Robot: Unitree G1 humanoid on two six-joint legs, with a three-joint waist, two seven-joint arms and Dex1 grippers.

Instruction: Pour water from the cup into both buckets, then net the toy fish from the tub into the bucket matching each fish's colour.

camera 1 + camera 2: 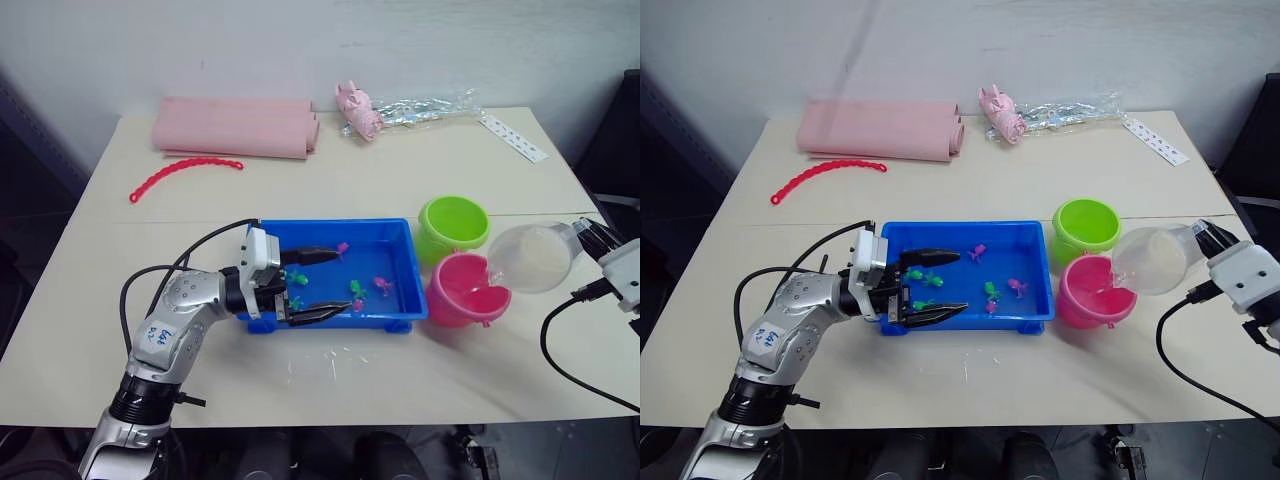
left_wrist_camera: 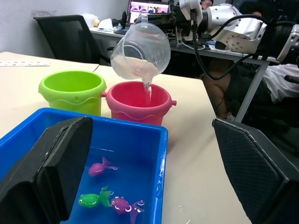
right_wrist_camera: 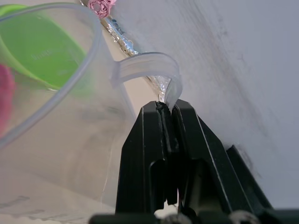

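Left gripper: fingers apart, over near-left part of tub, empty.
Tub: desk centre; toy fish inside, pink and green.
Pink bucket: just beside tub at 3 o'clock.
Right gripper: pinched on handle of cup, cup tilted over pink bucket, water streaming in.
Green bucket: touching pink bucket at 12 o'clock.

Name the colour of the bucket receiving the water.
Pink bucket, clearest in the left wrist view, under the tipped cup.
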